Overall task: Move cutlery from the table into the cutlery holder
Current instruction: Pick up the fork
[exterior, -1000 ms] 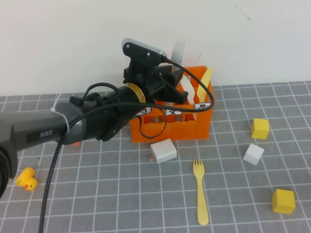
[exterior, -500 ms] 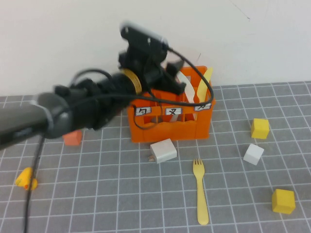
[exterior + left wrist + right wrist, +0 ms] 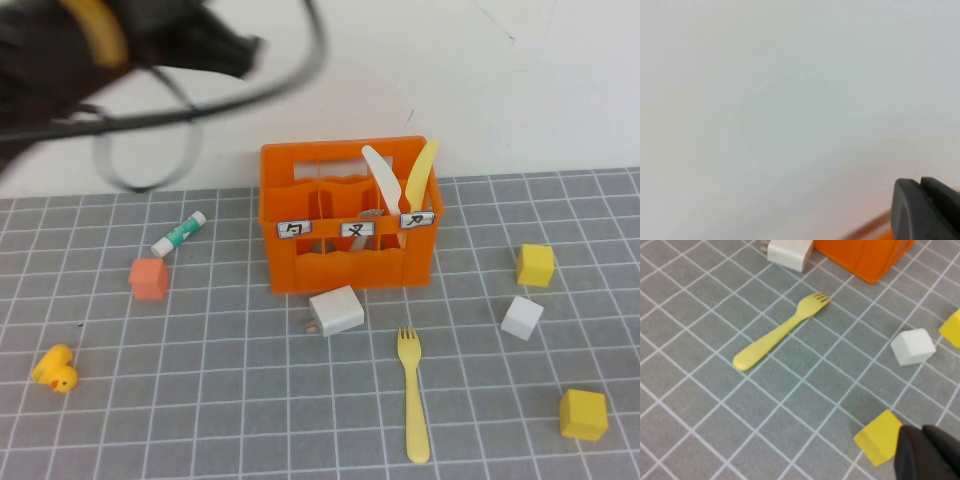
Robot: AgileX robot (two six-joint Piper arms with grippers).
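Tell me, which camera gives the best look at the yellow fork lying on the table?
The right wrist view: the yellow fork lies whole and large there, prongs toward the orange crate, with the right gripper nearby. The high view shows it whole but smaller. The left wrist view shows no fork, mostly wall.

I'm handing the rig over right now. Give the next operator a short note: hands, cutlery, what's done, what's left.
Left hand: raised by the wall, up and left of the orange holder, carrying nothing visible.
Right hand: over the table near a yellow cube.
Done: grey fork appears to sit in the middle compartment.
Left: the yellow fork lies flat in front of the holder.
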